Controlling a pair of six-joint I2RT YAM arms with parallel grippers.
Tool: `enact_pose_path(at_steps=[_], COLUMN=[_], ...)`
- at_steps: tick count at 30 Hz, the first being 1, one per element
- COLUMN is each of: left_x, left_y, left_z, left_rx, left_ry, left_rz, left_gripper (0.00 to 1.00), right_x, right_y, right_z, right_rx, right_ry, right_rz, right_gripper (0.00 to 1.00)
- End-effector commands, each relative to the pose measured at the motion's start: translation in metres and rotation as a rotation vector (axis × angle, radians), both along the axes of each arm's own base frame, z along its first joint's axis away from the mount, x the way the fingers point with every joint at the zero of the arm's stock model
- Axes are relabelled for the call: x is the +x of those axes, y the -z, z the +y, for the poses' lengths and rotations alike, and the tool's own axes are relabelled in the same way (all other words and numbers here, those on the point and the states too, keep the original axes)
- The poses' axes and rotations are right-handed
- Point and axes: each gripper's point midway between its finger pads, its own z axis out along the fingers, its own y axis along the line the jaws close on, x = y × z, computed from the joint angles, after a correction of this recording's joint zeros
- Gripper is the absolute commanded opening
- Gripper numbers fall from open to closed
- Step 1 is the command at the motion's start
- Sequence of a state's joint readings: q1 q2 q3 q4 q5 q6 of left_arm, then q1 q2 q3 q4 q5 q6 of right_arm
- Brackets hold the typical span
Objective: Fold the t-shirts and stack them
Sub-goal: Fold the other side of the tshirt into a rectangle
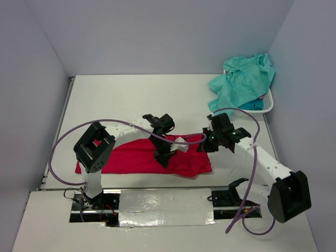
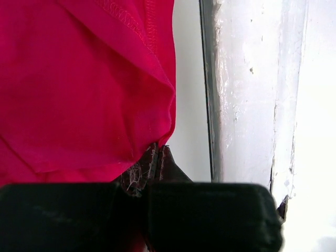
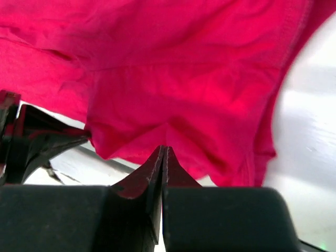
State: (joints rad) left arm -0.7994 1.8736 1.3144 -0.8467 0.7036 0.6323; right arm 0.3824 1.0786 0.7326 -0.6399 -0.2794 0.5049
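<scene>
Lying spread near the table's front edge, the red shirt looks mid-fold. The left gripper is clamped on its hem. The right gripper has its jaws together, holding nothing above the cloth. Next, both should open over the cloth. A mint shirt sits in the basket.

Shows plain crimson red on the t-shirt at the tips of the black left gripper and black right gripper, hem stitching in matching red. Beyond the right gripper, a plain mint-teal t-shirt over a darker teal-blue t-shirt, in a white lattice basket. Under both grippers, the red t-shirt on a plain white table. Behind them, white arms with black joints, purple cables.
</scene>
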Motion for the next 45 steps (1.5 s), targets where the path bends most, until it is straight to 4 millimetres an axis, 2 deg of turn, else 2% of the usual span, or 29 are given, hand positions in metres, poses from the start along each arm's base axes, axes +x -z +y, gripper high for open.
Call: enact_pose_path(at_steps=[1,3,5,8,10,13,16,19,21,25,27,30,31,34,37,42,45], left_x=[-0.004,0.003,0.007,0.009,0.01,0.007,0.004,0.001,0.001,0.002,0.003,0.004,0.004,0.005,0.009,0.016,0.018], left_y=[-0.014,-0.011,-0.011,-0.011,-0.01,-0.008,-0.001,0.004,0.006,0.006,0.007,0.009,0.01,0.013,0.011,0.003,0.001], left_z=[-0.002,-0.006,-0.01,-0.015,-0.018,-0.018,-0.013,-0.009,-0.009,-0.011,-0.011,-0.01,-0.009,-0.005,-0.005,-0.009,-0.01], left_rx=[-0.053,-0.049,-0.046,-0.047,-0.053,-0.052,-0.029,-0.014,-0.014,-0.013,-0.01,-0.002,0.001,0.02,0.012,0.016,0.023], left_ry=[0.016,-0.018,-0.039,-0.056,-0.065,-0.068,-0.069,-0.073,-0.076,-0.088,-0.093,-0.098,-0.1,-0.11,-0.122,-0.152,-0.149], left_rz=[-0.011,-0.033,-0.032,-0.018,-0.009,0.018,0.025,0.03,0.033,0.032,0.032,0.029,0.03,0.02,0.022,0.019,0.008], left_gripper=[0.0,0.0,0.0,0.0,0.0,0.0,0.0,0.0,0.0,0.0,0.0,0.0,0.0,0.0,0.0,0.0,0.0], right_x=[0.013,0.004,-0.008,-0.028,-0.035,-0.043,-0.046,-0.038,-0.028,-0.023,-0.028,-0.036,-0.037,-0.038,-0.043,-0.063,-0.074], right_y=[-0.003,0.007,0.01,0.019,0.018,0.029,0.044,0.052,0.05,0.056,0.07,0.085,0.086,0.074,0.06,0.057,0.06], right_z=[0.018,0.017,0.016,0.014,0.015,0.016,0.023,0.027,0.027,0.031,0.024,0.011,0.01,0.004,0.001,0.001,-0.001], right_rx=[0.084,0.077,0.08,0.032,0.004,-0.06,-0.096,-0.162,-0.198,-0.219,-0.262,-0.309,-0.308,-0.292,-0.259,-0.22,-0.223], right_ry=[-0.026,-0.037,-0.053,-0.049,-0.022,0.012,0.021,0.026,0.047,0.047,0.052,0.073,0.077,0.112,0.123,0.078,0.062], right_rz=[-0.013,0.027,0.049,0.08,0.078,0.075,0.061,0.018,-0.006,-0.016,0.012,0.038,0.039,0.015,-0.003,0.055,0.099], right_gripper=[0.02,0.29,0.51,0.56,0.58,0.57,0.49,0.5,0.5,0.5,0.49,0.4,0.3,0.15,0.15,0.15,0.04])
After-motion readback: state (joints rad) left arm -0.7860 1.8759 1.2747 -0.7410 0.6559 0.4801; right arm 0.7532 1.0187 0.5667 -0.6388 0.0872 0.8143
